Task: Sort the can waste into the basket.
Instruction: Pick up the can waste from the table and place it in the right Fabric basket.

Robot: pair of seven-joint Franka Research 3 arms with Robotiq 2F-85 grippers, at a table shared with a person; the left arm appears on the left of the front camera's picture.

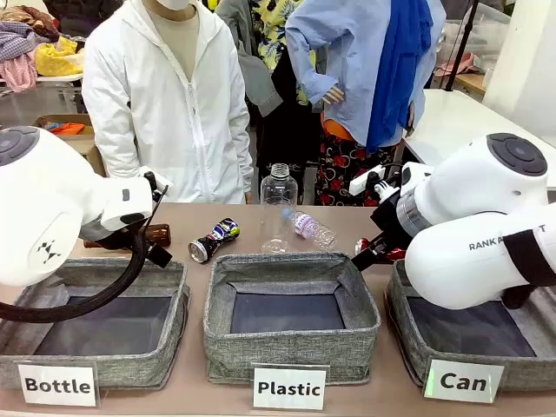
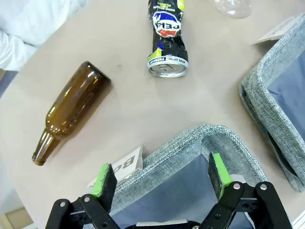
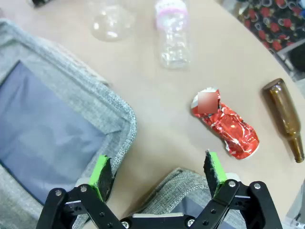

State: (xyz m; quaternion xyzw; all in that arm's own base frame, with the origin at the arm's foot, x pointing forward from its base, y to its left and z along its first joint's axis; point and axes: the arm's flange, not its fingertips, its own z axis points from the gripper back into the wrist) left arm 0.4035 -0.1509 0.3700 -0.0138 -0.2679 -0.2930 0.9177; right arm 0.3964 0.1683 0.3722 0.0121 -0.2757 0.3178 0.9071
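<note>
Crushed red can (image 3: 231,131), just beyond right fingers (image 3: 215,171)

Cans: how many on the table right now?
2. The black can lies on its side left of centre; the crushed red can lies just behind the Can basket. Others could be hidden.

White rounded left arm (image 1: 43,208), right arm (image 1: 486,234); dark grey joint caps. Black cable (image 1: 132,274) on left. Black left gripper (image 2: 162,181), right gripper (image 3: 157,174); green pads (image 2: 104,179).

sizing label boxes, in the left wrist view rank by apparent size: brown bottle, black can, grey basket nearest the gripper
1. grey basket, closest to camera, cropped
2. brown bottle
3. black can, top cropped
</note>
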